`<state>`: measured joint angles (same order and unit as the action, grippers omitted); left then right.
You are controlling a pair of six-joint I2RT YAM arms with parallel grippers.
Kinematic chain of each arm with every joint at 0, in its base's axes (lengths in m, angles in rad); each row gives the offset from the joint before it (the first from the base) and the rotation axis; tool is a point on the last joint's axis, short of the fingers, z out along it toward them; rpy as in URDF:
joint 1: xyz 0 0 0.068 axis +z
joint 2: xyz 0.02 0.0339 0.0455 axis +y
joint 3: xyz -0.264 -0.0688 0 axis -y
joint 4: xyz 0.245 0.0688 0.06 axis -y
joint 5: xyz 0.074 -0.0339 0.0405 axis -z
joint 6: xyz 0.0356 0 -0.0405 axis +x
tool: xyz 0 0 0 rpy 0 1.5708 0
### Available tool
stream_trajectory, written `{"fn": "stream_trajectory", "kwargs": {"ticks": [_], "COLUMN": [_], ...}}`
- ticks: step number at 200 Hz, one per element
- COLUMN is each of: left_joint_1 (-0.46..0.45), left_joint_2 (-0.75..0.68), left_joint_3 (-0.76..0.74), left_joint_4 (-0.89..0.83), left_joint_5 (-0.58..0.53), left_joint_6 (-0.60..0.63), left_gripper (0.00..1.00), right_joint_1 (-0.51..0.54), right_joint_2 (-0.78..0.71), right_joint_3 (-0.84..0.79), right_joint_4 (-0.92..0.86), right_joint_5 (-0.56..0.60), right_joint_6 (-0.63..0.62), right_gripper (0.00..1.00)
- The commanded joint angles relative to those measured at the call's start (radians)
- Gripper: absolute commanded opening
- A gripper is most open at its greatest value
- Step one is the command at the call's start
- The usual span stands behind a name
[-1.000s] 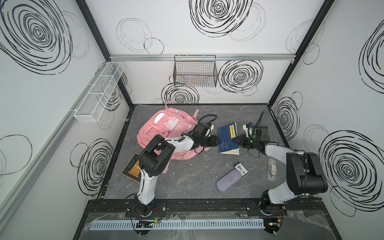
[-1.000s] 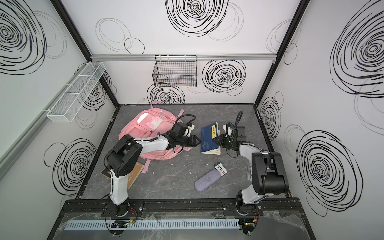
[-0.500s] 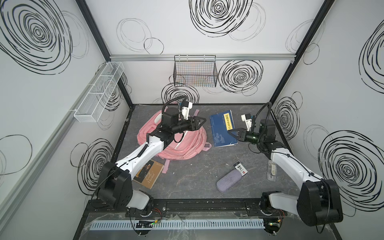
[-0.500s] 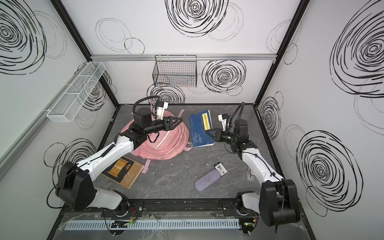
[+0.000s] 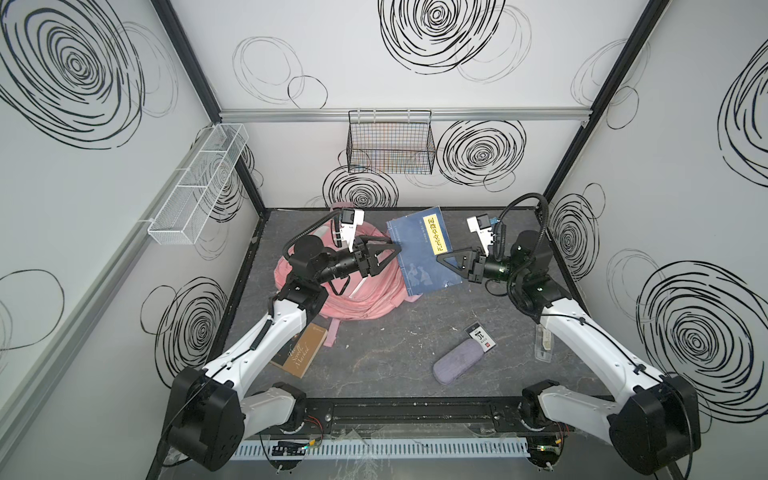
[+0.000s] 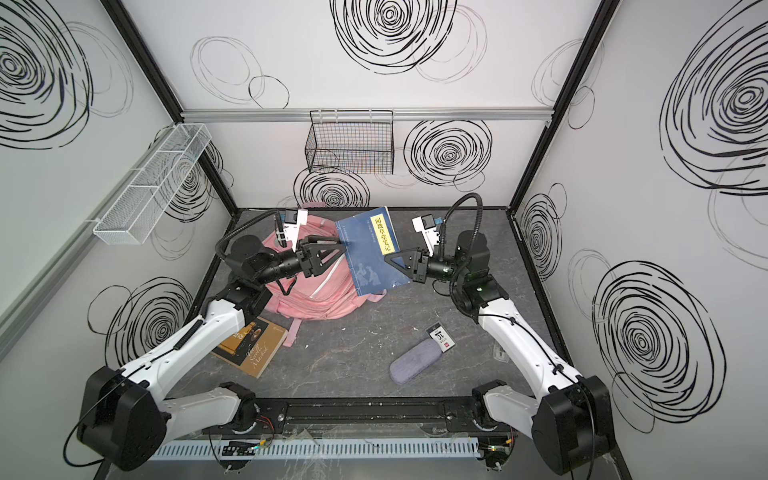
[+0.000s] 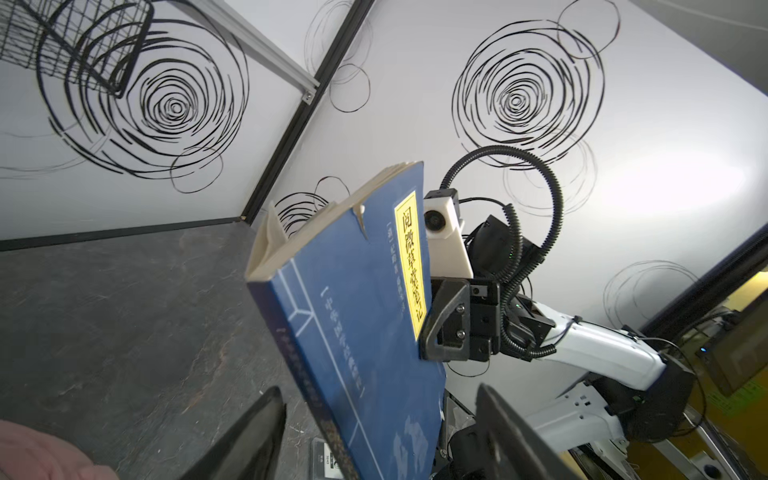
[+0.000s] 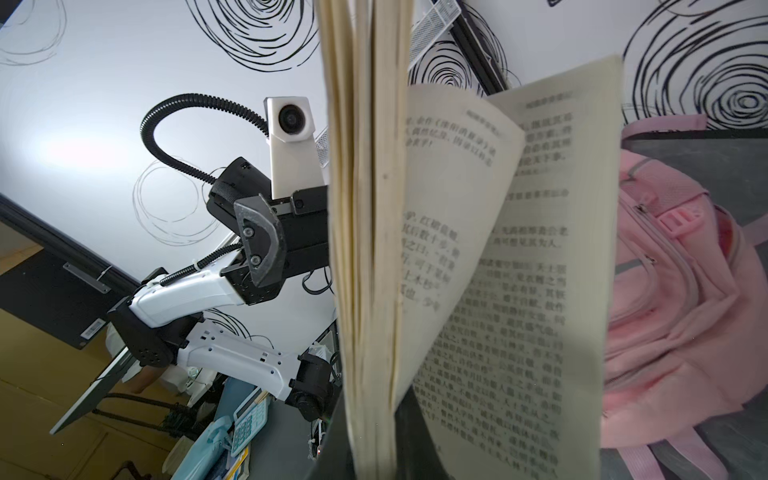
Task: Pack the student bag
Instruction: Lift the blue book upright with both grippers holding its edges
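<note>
Blue book (image 5: 419,257) shifted toward left gripper (image 5: 395,246), fingers apart, right gripper (image 5: 441,259) clamping it, student bag (image 5: 365,299) beneath left fingers

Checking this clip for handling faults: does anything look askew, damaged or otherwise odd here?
Yes. The blue book hangs tilted in mid-air, pinched at one edge by the right gripper; its pages splay open loosely, and the cover shows what looks like a small tear. The left gripper straddles the opposite edge, open.
</note>
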<state>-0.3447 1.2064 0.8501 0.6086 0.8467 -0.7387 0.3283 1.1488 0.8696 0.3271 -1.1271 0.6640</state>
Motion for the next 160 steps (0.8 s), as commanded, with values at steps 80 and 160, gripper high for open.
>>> {"fn": "stream_trajectory", "kwargs": {"ticks": [80, 160], "left_joint_1": [0.007, 0.037], "left_joint_2": [0.03, 0.022], "left_joint_3": [-0.068, -0.02], "left_joint_4": [0.427, 0.848], "left_joint_5": [0.134, -0.11], "left_joint_6": [-0.234, -0.521], "left_gripper": [0.0, 0.0], "right_joint_1": [0.041, 0.024], "right_joint_2": [-0.004, -0.247], "right_joint_3": [0.023, -0.113], "right_joint_4": [0.076, 0.348], "right_joint_5": [0.031, 0.458], "right_joint_6": [0.006, 0.184], "right_gripper": [0.12, 1.0]}}
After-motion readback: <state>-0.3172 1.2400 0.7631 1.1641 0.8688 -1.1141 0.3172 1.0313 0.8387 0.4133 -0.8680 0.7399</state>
